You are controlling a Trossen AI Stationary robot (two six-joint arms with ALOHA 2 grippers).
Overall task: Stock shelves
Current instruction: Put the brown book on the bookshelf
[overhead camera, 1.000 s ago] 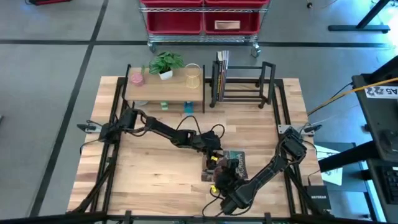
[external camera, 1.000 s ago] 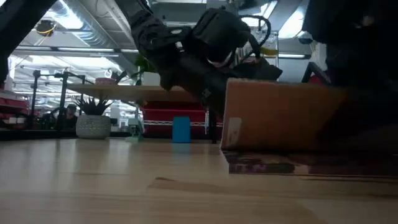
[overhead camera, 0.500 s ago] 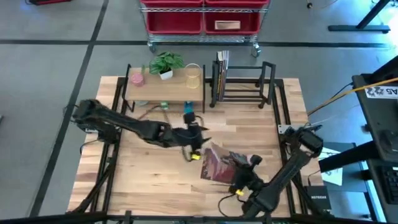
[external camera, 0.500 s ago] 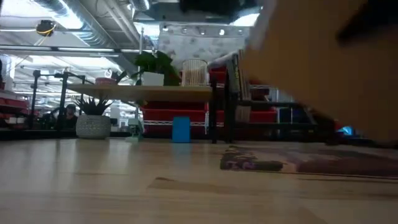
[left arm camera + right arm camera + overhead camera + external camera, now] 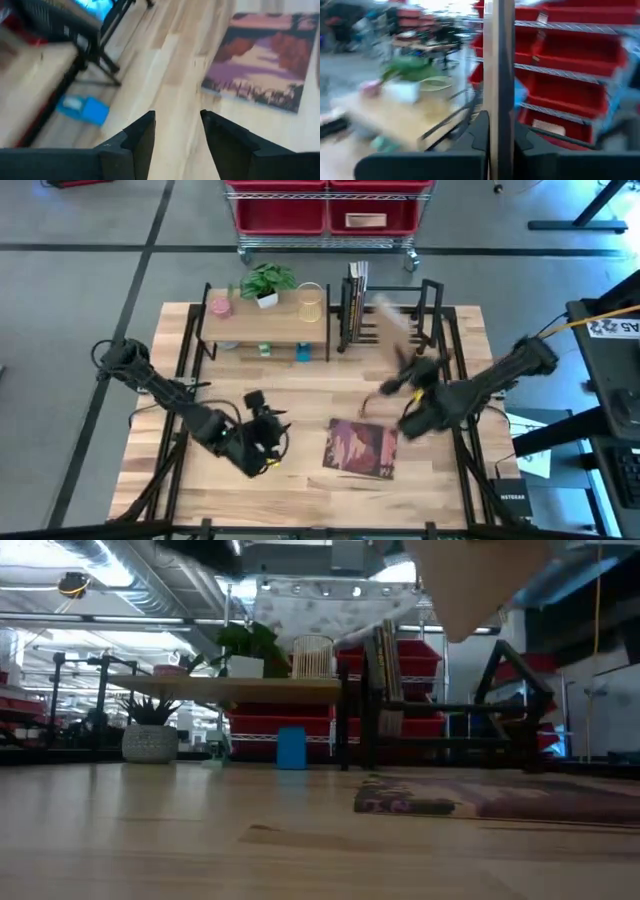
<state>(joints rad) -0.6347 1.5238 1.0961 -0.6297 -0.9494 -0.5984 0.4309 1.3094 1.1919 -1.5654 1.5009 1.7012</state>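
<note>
- Wood shelf (image 5: 268, 326): light top, black legs, standing upright at the table's far edge (a plant and small items on top).
- Black rack (image 5: 388, 315): open metal frame just beside it, books upright at its left end.

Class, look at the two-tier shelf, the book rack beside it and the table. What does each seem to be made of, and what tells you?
Two-tier shelf: light wood top, matt, on thin black legs, probably metal.
Book rack: an open frame of slim black bars, likely painted metal.
Table: pale wooden planks with visible grain and seams, slightly glossy in the low view.
</note>
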